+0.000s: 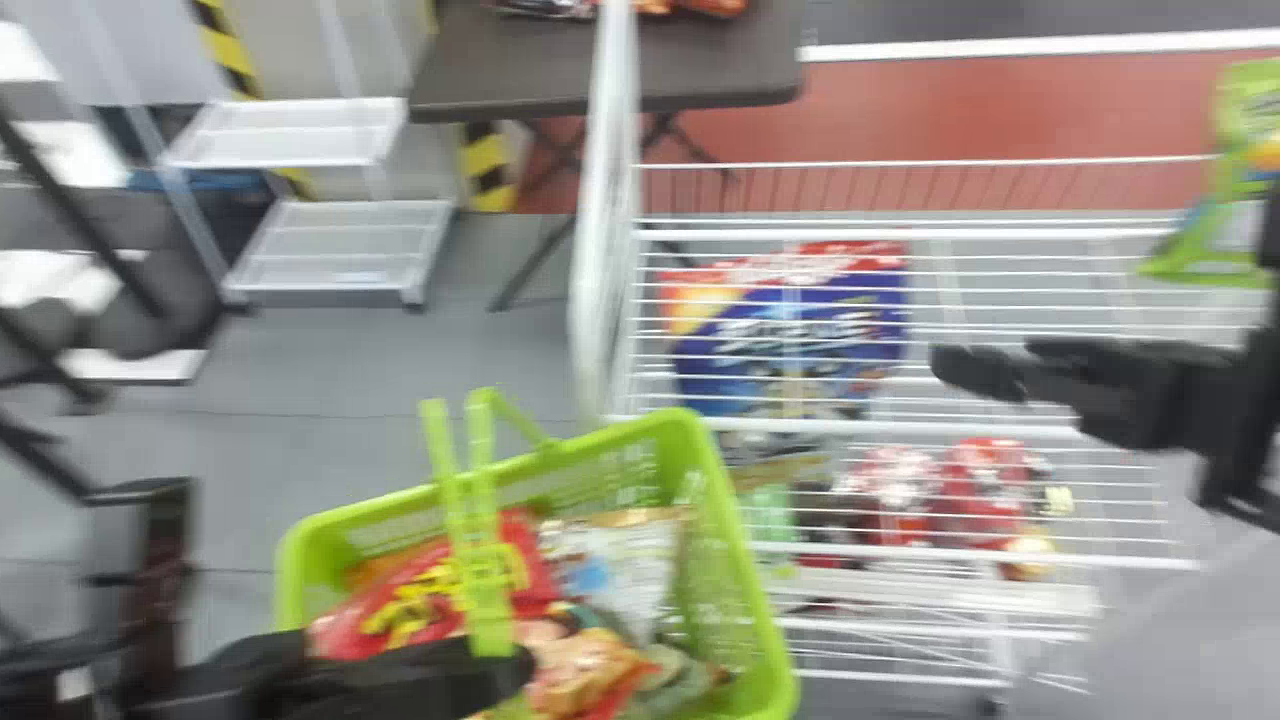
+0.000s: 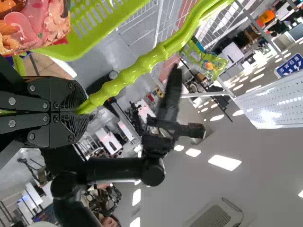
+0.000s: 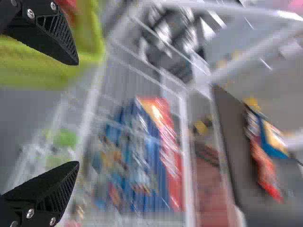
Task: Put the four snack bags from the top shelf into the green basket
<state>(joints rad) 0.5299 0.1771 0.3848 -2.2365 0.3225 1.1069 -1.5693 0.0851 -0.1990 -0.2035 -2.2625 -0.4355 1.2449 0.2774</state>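
Observation:
My left gripper (image 1: pixel 505 665) is at the bottom of the head view, at the handle of the green basket (image 1: pixel 735 560); in the left wrist view the left gripper (image 2: pixel 80 112) is shut on that handle (image 2: pixel 135 71). Several snack bags lie inside the basket, among them a red one (image 1: pixel 400 600) and a white one (image 1: pixel 610 560). Over the wire rack (image 1: pixel 900 428), my right gripper (image 1: pixel 965 372) points left; in the right wrist view the right gripper (image 3: pixel 78 112) is open, with nothing between its fingers. A green snack bag (image 1: pixel 1240 200) shows at the head view's right edge.
Beneath the rack's upper wires are a large blue-and-red pack (image 1: pixel 790 335) and red packs (image 1: pixel 985 490). A white upright panel (image 1: pixel 603 210) bounds the rack's left side. Behind stands a dark table (image 1: pixel 700 75), with small white shelves (image 1: pixel 335 245) to the left.

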